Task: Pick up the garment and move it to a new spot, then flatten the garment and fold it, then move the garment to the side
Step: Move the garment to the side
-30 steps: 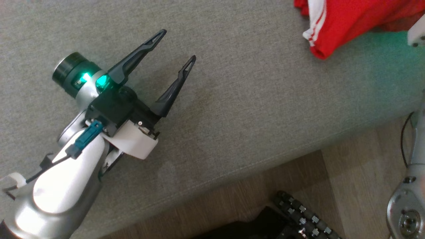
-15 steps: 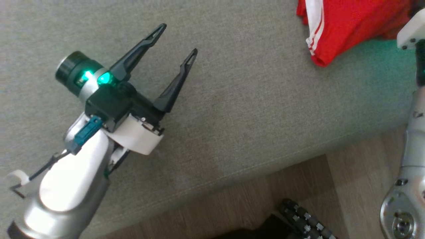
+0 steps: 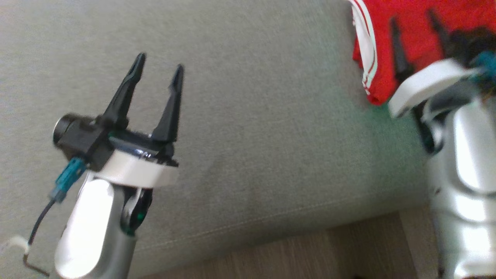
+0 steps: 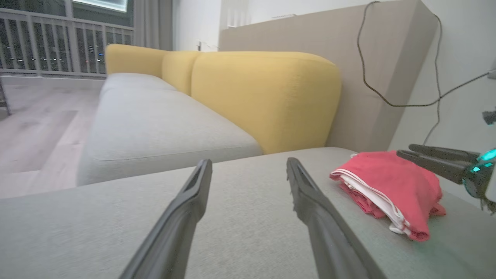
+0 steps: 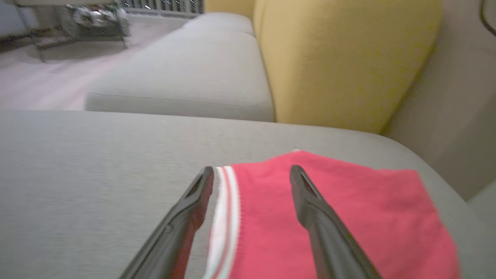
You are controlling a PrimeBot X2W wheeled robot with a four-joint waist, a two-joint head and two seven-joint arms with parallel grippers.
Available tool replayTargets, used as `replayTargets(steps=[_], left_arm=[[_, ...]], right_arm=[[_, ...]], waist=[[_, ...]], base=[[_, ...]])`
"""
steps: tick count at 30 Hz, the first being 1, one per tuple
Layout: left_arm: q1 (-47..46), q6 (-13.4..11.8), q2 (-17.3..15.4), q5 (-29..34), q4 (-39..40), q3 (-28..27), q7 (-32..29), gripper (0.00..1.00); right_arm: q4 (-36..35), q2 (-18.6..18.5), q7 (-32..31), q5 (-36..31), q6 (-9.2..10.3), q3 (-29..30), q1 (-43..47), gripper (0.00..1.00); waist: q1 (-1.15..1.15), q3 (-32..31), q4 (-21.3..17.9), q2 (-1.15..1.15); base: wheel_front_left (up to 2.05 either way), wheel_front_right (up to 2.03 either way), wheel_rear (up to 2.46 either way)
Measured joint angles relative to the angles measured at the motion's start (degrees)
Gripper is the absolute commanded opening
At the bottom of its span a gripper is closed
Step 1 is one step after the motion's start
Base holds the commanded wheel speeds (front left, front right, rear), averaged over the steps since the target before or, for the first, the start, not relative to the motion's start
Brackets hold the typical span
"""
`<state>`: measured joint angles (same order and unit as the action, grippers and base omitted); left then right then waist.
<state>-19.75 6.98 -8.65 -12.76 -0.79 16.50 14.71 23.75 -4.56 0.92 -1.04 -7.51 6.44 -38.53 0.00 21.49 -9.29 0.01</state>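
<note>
The garment (image 3: 410, 35) is red with white stripes along one edge, folded into a thick bundle on the grey cushion at the head view's top right. In the left wrist view the garment (image 4: 391, 186) lies to the right; in the right wrist view the garment (image 5: 329, 217) spreads just beneath the fingers. My right gripper (image 3: 414, 38) hovers over it, open, nothing between its fingers. My left gripper (image 3: 158, 66) stands open above bare cushion at the left, well apart from the garment. The right gripper (image 4: 434, 157) also enters the left wrist view from the right.
The grey cushion (image 3: 252, 135) ends in a seamed front edge, with wooden floor (image 3: 310, 255) below it. Yellow backrests (image 4: 263, 97) and a second grey seat (image 4: 155, 128) lie beyond. A dark cable (image 4: 368, 77) hangs on the beige panel behind.
The right gripper has opened and come in over the red garment. The left gripper has turned more upright. The whole head view has shifted as well.
</note>
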Motion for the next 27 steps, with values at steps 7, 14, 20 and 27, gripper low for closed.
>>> replayTargets(steps=[7, 14, 20, 27], left_arm=[[8.15, 0.07, 3.86, 0.70, 0.22, -7.49, 0.00, 1.00], [13.76, 0.02, 5.56, 2.10, -0.70, -9.92, 0.00, 1.00], [17.05, -0.26, 5.73, -1.35, -2.77, -8.88, 0.00, 1.00], [20.22, -0.18, 5.86, -2.38, -4.56, -8.33, -0.01, 1.00]], right_arm=[[-2.57, -0.63, 6.48, 6.84, 0.00, -5.87, 11.28, 1.00], [-4.54, 0.70, 11.88, 8.23, 0.00, -7.24, 18.76, 1.00], [-7.60, 1.27, 13.34, 9.53, 0.00, -5.57, 23.85, 1.00], [-11.82, 1.48, 13.55, 12.89, 0.00, -6.17, 31.04, 1.00]], waist=[[0.00, -6.91, 4.57, 0.00], [0.00, -11.99, 9.36, 0.00], [0.00, -15.09, 11.64, 0.00], [-0.01, -17.30, 12.28, 0.00]], base=[[0.00, 0.00, 0.00], [0.00, 0.00, 0.00], [0.00, 0.00, 0.00], [0.00, 0.00, 0.00]])
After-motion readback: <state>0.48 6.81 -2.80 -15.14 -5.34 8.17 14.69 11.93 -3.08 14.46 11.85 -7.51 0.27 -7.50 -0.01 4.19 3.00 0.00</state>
